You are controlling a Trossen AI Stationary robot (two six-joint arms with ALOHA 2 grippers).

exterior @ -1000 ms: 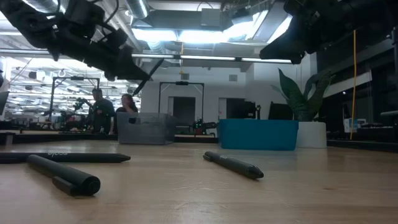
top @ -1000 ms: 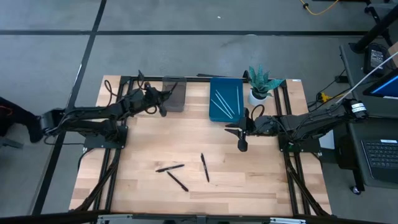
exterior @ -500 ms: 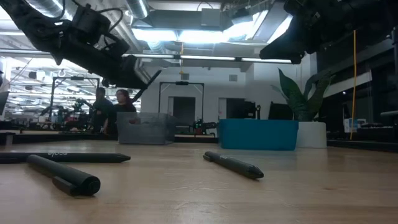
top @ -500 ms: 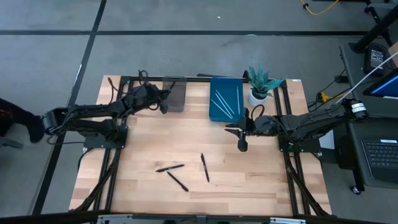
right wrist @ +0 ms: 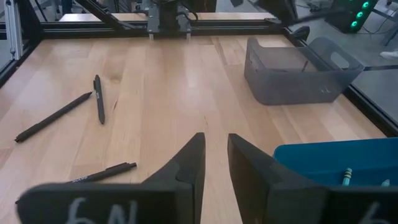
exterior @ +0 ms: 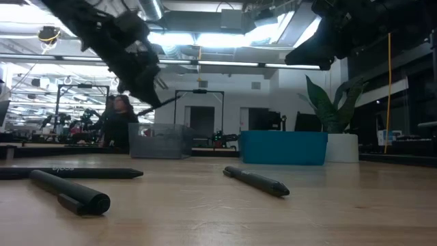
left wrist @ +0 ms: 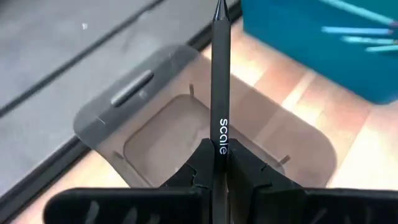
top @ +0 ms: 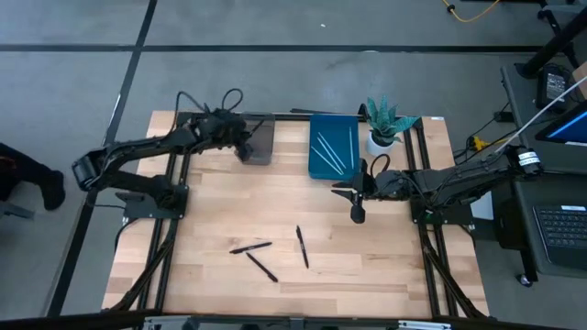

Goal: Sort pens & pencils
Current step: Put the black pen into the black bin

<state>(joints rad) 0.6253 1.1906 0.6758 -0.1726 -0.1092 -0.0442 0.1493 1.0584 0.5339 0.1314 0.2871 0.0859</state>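
High view: three black pens [top: 275,253] on table, left fingers [left wrist: 214,168] clamped on a fourth, right fingers [right wrist: 214,162] slightly parted, empty.

Black pen [left wrist: 219,93] in left gripper [left wrist: 214,171]: tail hidden between closed fingers, tip cut by frame edge. Teal bin [right wrist: 348,163] cut off in right wrist view (pale sticks inside barely peek at edge). Person [exterior: 117,123] behind table blurred. Grey bin [exterior: 160,141] contents unreadable from low view
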